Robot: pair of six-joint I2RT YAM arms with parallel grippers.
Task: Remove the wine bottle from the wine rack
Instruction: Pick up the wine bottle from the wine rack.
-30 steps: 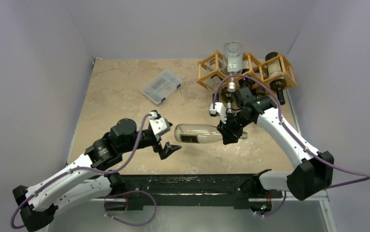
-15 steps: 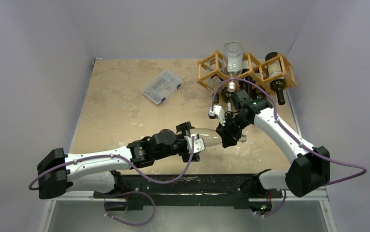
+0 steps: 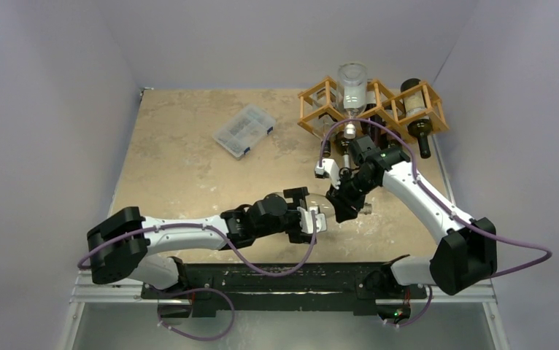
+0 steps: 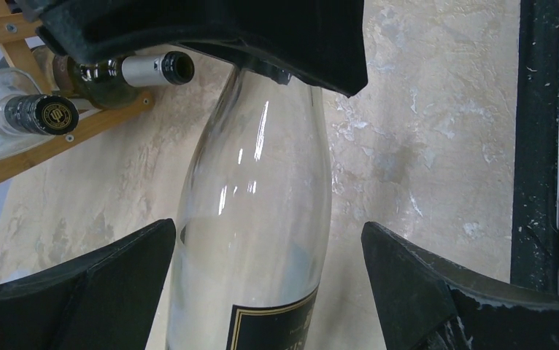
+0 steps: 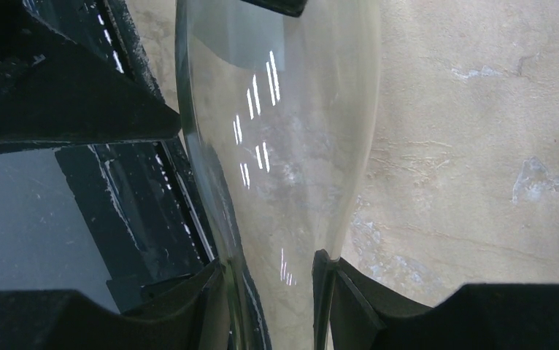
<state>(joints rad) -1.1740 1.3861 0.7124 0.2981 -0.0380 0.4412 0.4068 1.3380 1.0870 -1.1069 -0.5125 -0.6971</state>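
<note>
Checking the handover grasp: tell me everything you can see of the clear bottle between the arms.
Clear glass wine bottle, looks empty, black label with a gold border. It lies roughly level, off the wine rack, above the table. The right tool is shut on its neck; the left tool straddles the body, open, with a gap on one side.

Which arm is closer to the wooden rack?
Right. The right gripper holds the wine bottle neck in front of the wine rack; the left gripper straddles its body, farther away.

no readable words: the label (image 4: 276, 328) on the wine bottle (image 4: 251, 211) shows only gold edging; a black cap (image 4: 43, 114) bears a gold emblem.
</note>
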